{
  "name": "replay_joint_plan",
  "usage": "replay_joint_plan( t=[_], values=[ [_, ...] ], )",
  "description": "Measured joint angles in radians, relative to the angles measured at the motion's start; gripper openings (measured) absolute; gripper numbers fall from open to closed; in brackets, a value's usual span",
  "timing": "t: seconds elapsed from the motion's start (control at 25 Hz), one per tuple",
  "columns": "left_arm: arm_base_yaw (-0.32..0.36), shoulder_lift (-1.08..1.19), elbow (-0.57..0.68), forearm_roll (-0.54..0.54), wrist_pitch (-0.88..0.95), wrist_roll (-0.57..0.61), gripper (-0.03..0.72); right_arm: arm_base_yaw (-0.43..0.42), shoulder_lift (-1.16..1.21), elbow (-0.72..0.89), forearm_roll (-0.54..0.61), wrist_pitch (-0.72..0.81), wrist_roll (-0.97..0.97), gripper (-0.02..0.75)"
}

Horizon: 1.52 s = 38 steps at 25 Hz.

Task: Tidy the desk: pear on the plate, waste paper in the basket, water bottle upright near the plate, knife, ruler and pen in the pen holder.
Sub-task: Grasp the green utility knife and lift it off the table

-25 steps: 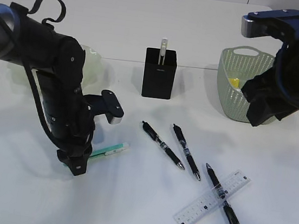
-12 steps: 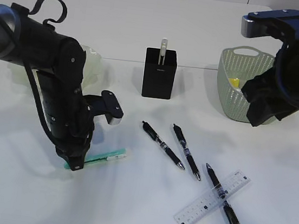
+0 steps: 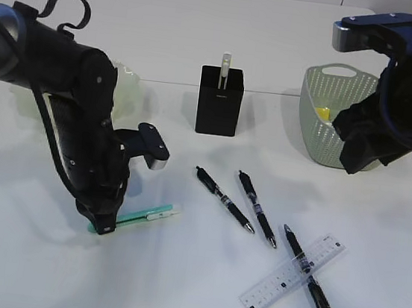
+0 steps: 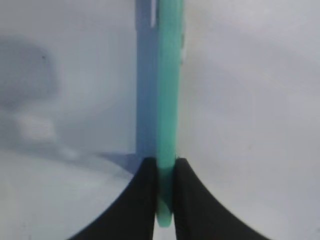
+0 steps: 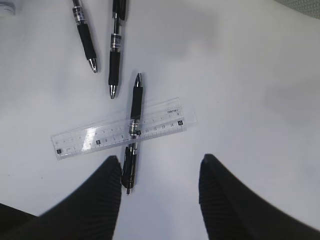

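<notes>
My left gripper (image 3: pixel 105 224) points down at the tabletop (image 3: pixel 175 285), pinching the green knife (image 3: pixel 138 216); my right gripper (image 5: pixel 160 175) hangs half-open above the ruler (image 5: pixel 120 134).

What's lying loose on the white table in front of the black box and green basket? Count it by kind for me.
Black pens: 3
Clear ruler: 1, with one pen lying across it
Green knife: 1, gripped at one end by the left tool
Total: 5
</notes>
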Motion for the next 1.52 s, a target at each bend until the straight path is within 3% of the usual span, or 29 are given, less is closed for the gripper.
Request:
replay_joint_plan(
  t=[0.52,0.88,1.08,1.36,1.52],
  values=[
    [0.000,-0.189,0.000,-0.075,0.028,-0.001,0.040,0.000,-0.002,0.000,-0.002,0.002,-0.016,0.375],
    [0.000,-0.320,0.035,-0.212,0.032,-0.002,0.039,0.000,-0.102,0.000,-0.002,0.022,-0.023,0.373],
    [0.000,-0.426,0.127,-0.280,-0.029,0.005,0.039,0.000,-0.148,0.000,0.006,0.038,-0.023,0.373],
    [0.000,-0.593,0.333,-0.492,-0.157,0.118,0.039,0.000,-0.225,0.001,0.057,0.042,-0.023,0.373],
    [0.000,-0.652,0.352,-0.556,-0.191,0.141,0.039,0.000,-0.252,0.002,0.133,0.044,-0.024,0.373]
  ],
)
